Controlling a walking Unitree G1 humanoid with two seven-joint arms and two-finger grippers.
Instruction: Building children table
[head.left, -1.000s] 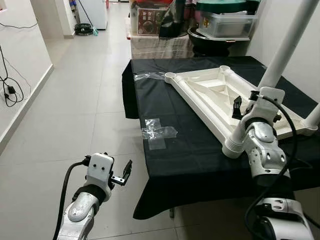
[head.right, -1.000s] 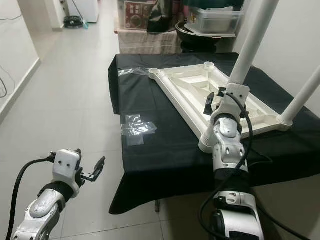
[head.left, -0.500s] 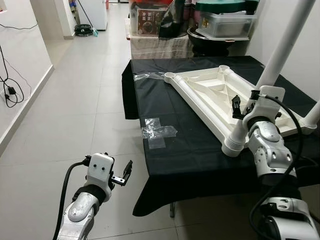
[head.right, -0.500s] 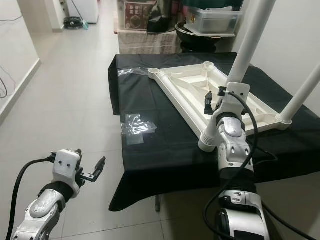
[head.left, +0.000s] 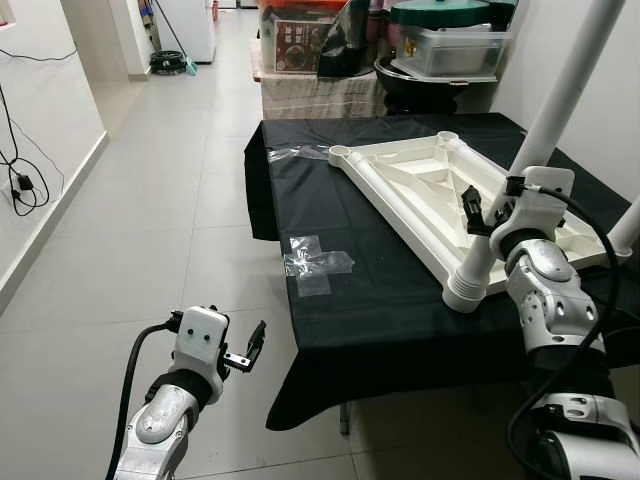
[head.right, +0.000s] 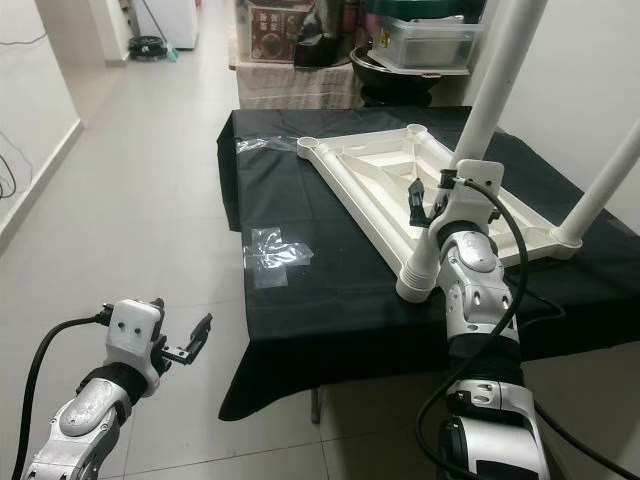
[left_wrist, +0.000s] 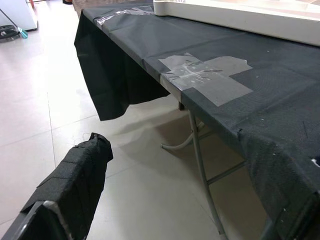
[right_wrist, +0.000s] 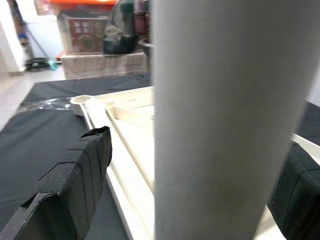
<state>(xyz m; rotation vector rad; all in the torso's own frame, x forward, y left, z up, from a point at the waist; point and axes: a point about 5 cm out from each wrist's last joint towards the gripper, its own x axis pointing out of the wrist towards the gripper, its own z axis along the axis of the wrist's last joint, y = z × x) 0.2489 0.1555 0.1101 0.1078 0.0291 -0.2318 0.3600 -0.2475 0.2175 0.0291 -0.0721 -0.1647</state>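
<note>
A white children's table top (head.left: 420, 190) lies upside down on a table draped in black cloth (head.left: 380, 300). One white leg (head.left: 545, 130) stands in its near corner socket (head.left: 468, 290) and leans up to the right. A second leg (head.left: 628, 228) rises at the far right corner. My right gripper (head.left: 490, 213) is open and straddles the near leg; in the right wrist view the leg (right_wrist: 225, 120) stands between the two black fingers (right_wrist: 75, 185), with a gap on one side. My left gripper (head.left: 247, 350) hangs open and empty, low over the floor beside the table.
Strips of clear tape are stuck on the cloth near the left edge, another (head.left: 296, 152) at the back corner. Boxes and bins (head.left: 330, 40) crowd behind the table. Cables (head.left: 20, 180) hang on the left wall. Tiled floor (head.left: 150, 220) stretches to the left.
My right wrist has shifted a little right and up along the near leg. The left arm has stayed where it was.
</note>
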